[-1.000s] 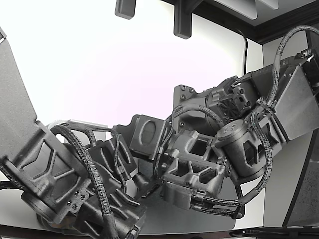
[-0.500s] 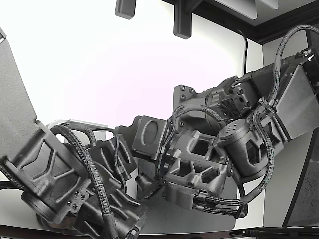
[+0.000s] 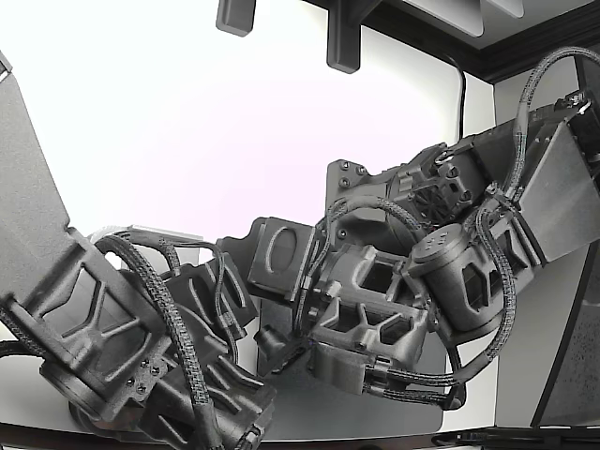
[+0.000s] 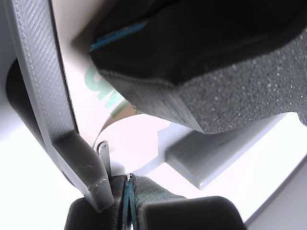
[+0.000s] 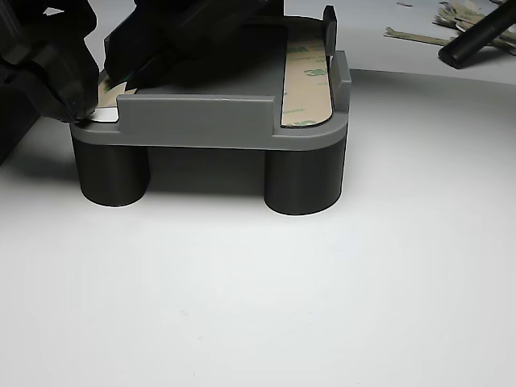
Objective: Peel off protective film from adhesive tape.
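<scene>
1. On the white tabletop (image 5: 322, 306) in the other view stands a grey moulded plastic fixture (image 5: 201, 121), a flat tray with a raised rim carried on two dark round legs (image 5: 305, 181).
2. Along the fixture's side at that view's right lies a strip of beige adhesive tape with green print on its protective film (image 5: 306, 76), flat in its recess and running towards a small upright post (image 5: 329, 20) at the far end.
3. At the fixture's corner at that view's left, the black gripper (image 5: 76, 109) reaches down to a second pale tape strip (image 5: 109, 85); its tip touches a thin light edge of the strip at the rim.
4. The wrist view shows a black foam-faced finger (image 4: 230, 91) pressed close over the pale green-printed film (image 4: 103, 93), beside the grey ribbed fixture wall (image 4: 38, 72).
5. Whether the fingers are clenched on the film or merely resting on it cannot be told; the second finger shows at the wrist view's bottom edge.
6. Far back at the other view's right lie crumpled scraps of peeled film (image 5: 451, 20) beside a black cylindrical bar (image 5: 476, 40).
7. The exterior view is filled by two black arms with braided cables (image 3: 375, 291); the tape is hidden there.
</scene>
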Motion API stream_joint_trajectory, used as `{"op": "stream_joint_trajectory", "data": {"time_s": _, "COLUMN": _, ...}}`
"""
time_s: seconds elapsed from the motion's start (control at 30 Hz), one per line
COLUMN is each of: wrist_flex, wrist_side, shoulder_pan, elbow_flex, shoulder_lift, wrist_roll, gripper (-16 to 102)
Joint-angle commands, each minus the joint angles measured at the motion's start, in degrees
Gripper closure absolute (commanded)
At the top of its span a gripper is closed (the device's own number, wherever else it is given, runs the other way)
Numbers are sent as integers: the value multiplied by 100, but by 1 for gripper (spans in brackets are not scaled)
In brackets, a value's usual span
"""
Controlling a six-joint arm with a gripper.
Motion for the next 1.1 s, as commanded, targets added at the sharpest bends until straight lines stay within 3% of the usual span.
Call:
{"op": "stream_joint_trajectory", "data": {"time_s": 0.0, "wrist_flex": 44, "wrist_side": -53, "shoulder_pan": -44, "elbow_flex": -79, "shoulder_lift": 79, "wrist_roll": 9, "gripper": 97}}
{"op": "stream_joint_trajectory", "data": {"time_s": 0.3, "wrist_flex": 176, "wrist_side": 35, "shoulder_pan": -62, "elbow_flex": -167, "shoulder_lift": 220, "wrist_roll": -105, "gripper": 97}}
{"op": "stream_joint_trajectory", "data": {"time_s": 0.73, "wrist_flex": 1230, "wrist_side": 229, "shoulder_pan": -439, "elbow_flex": -352, "shoulder_lift": 1485, "wrist_roll": 378, "gripper": 95}}
{"op": "stream_joint_trajectory", "data": {"time_s": 0.8, "wrist_flex": 1187, "wrist_side": -141, "shoulder_pan": -773, "elbow_flex": -255, "shoulder_lift": 2030, "wrist_roll": 563, "gripper": 78}}
{"op": "stream_joint_trajectory", "data": {"time_s": 0.83, "wrist_flex": 1028, "wrist_side": -334, "shoulder_pan": -984, "elbow_flex": -114, "shoulder_lift": 2373, "wrist_roll": 554, "gripper": 53}}
{"op": "stream_joint_trajectory", "data": {"time_s": 0.87, "wrist_flex": 800, "wrist_side": -501, "shoulder_pan": -1222, "elbow_flex": 62, "shoulder_lift": 2716, "wrist_roll": 765, "gripper": 20}}
{"op": "stream_joint_trajectory", "data": {"time_s": 0.93, "wrist_flex": 431, "wrist_side": -1125, "shoulder_pan": -1907, "elbow_flex": 360, "shoulder_lift": 3331, "wrist_roll": 1011, "gripper": -12}}
{"op": "stream_joint_trajectory", "data": {"time_s": 1.07, "wrist_flex": -290, "wrist_side": -2382, "shoulder_pan": -3173, "elbow_flex": 1011, "shoulder_lift": 4438, "wrist_roll": 1494, "gripper": -14}}
